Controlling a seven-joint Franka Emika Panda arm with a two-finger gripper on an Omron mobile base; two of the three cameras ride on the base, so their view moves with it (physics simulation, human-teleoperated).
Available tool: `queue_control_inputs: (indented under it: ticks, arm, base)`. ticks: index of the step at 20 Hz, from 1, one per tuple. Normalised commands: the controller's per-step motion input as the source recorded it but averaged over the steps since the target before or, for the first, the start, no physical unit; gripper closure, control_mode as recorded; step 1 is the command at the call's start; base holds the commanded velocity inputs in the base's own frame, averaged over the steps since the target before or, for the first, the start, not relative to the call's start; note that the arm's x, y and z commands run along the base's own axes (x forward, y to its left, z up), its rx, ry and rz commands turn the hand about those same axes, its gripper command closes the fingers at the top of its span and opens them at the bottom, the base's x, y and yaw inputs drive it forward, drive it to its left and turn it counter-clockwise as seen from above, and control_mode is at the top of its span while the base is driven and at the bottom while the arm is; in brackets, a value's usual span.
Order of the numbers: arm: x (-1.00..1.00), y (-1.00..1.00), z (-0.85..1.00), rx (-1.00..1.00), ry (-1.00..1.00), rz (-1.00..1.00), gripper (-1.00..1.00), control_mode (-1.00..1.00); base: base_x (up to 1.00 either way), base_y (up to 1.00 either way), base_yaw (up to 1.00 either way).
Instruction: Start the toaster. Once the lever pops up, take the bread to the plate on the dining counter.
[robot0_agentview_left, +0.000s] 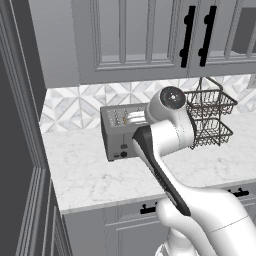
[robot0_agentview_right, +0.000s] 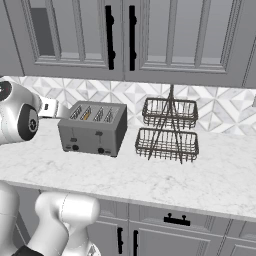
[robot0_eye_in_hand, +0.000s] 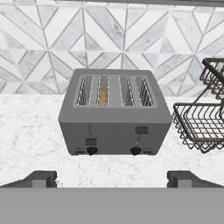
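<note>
The gripper (robot0_eye_in_hand: 112, 178) hangs in front of the toaster (robot0_eye_in_hand: 114, 114), its two dark fingertips (robot0_eye_in_hand: 40, 178) spread as wide apart as they go, one at each lower corner of the hand view, holding nothing and touching nothing. The toaster, a boxy grey four-slot unit, stands on the white marble worktop (robot0_agentview_right: 200, 175) toward its back edge, close to the patterned tile wall (robot0_eye_in_hand: 131, 39), with its front facing the hand. A thin tan-orange edge of the bread (robot0_eye_in_hand: 103, 97) shows inside the second slot from the left as the hand sees it. On the toaster's front the left lever (robot0_eye_in_hand: 91, 141) sits lower than the right lever (robot0_eye_in_hand: 141, 130), and a black knob (robot0_eye_in_hand: 91, 151) lies beneath each. A two-tier dark wire basket rack (robot0_agentview_right: 168, 131) stands just beside the toaster on the same worktop, apart from it. Grey cabinets with black handles (robot0_agentview_right: 109, 37) hang above.
</note>
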Motion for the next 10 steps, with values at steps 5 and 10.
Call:
queue_control_inputs:
  ticks: [5, 10]
  arm:
    - [0.00, 0.00, 0.00, 0.00, 0.00, 0.00, -1.00, -1.00]
    - [0.00, 0.00, 0.00, 0.00, 0.00, 0.00, -1.00, -1.00]
  base:
    - [0.00, 0.00, 0.00]
    - [0.00, 0.00, 0.00]
